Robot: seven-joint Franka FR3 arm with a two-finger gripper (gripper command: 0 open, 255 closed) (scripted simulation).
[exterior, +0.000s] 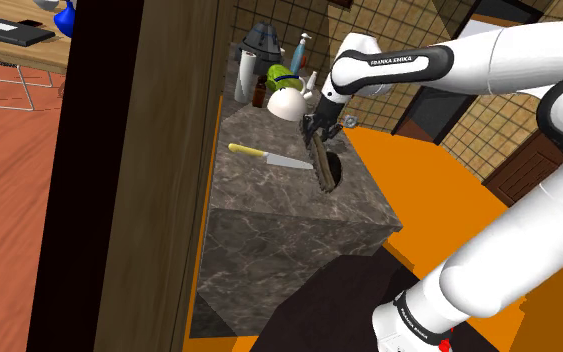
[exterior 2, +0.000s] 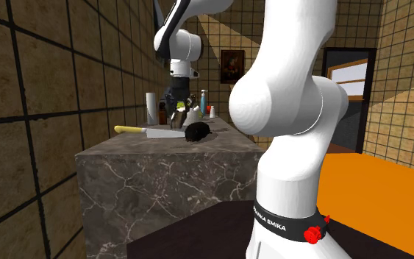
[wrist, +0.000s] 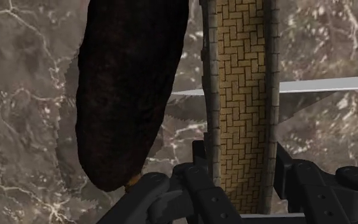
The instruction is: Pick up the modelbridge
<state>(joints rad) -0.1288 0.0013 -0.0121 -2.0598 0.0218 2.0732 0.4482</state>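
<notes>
Over marbled counter (exterior: 289,215), model bridge (wrist: 238,95) clasped; tiled walls (exterior 2: 36,110).

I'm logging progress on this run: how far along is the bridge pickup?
Done: the fingers are shut on the model bridge, clasping its brick-patterned deck. In hand: the lift; the bridge sticks out sideways from the gripper above the marble counter, near a yellow-handled knife and a dark oval thing. Left: I cannot tell whether it is off the counter, so raising it clear.
</notes>
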